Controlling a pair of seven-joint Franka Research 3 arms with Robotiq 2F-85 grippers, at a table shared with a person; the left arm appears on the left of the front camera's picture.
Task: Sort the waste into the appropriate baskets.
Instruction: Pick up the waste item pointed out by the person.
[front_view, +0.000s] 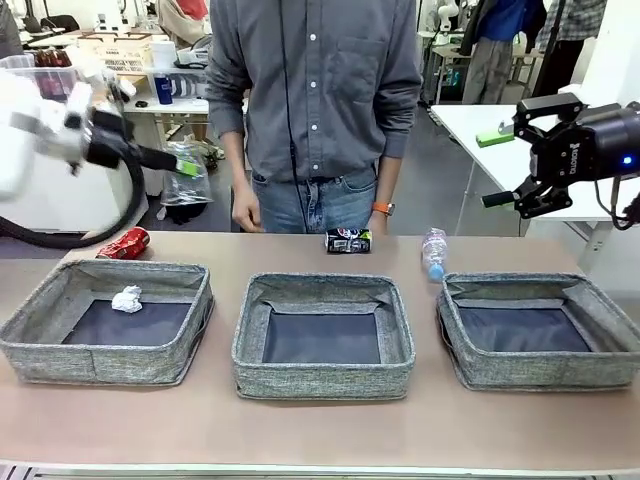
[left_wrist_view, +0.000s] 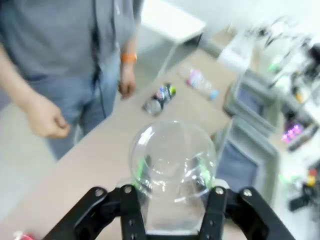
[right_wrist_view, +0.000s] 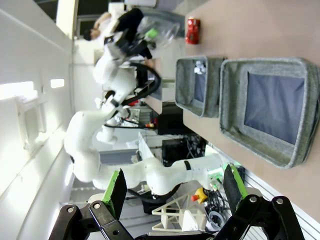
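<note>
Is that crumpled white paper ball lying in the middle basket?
No, the crumpled white paper ball lies on the bottom of the left basket, not in the middle basket.

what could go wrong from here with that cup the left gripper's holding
1. The clear plastic cup is pinched in the left gripper, raised well above the table. Its thin walls may buckle, and it could slip out and bounce away.
2. The person's hand hangs close to the dark printed can, so a reach for that can might meet it.
</note>
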